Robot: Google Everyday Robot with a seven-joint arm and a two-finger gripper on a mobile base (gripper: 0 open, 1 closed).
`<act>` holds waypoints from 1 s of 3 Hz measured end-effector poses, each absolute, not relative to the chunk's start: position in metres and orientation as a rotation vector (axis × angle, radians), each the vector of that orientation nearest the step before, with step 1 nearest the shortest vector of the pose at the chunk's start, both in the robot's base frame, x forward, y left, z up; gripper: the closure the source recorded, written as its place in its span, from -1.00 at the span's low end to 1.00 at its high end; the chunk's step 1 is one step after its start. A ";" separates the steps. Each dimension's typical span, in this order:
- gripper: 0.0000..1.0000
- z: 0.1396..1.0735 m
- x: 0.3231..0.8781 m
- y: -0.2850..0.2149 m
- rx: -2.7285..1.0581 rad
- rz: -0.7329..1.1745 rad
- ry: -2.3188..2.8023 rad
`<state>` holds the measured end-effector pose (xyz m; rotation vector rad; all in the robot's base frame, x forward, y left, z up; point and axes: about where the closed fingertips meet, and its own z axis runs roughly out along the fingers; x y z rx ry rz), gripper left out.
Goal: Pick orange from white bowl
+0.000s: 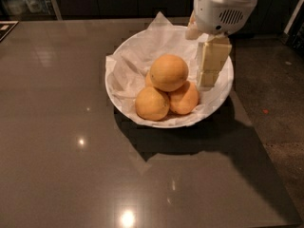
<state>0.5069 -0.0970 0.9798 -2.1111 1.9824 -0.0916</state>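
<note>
Cream plastic gripper (207, 80) poised for the pick

It hangs just right of the large, round, matte yellow-orange orange (169, 72), topmost of the pile (152, 103) in the wide, glossy white bowl (227, 91). Open or closed: open. Centre it over that fruit, then descend straight.

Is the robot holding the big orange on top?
No, the gripper hangs over the right side of the white bowl, beside the orange, which sits on top of the other oranges.

Glossy dark table (71, 137) beneath the claw (207, 80), speckled floor (278, 108) beside.
</note>
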 end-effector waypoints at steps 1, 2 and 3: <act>-0.58 0.968 0.514 -0.089 -2.147 -0.074 1.978; -0.52 0.955 0.519 -0.082 -2.184 -0.053 1.973; -0.42 0.945 0.524 -0.075 -2.217 -0.039 1.969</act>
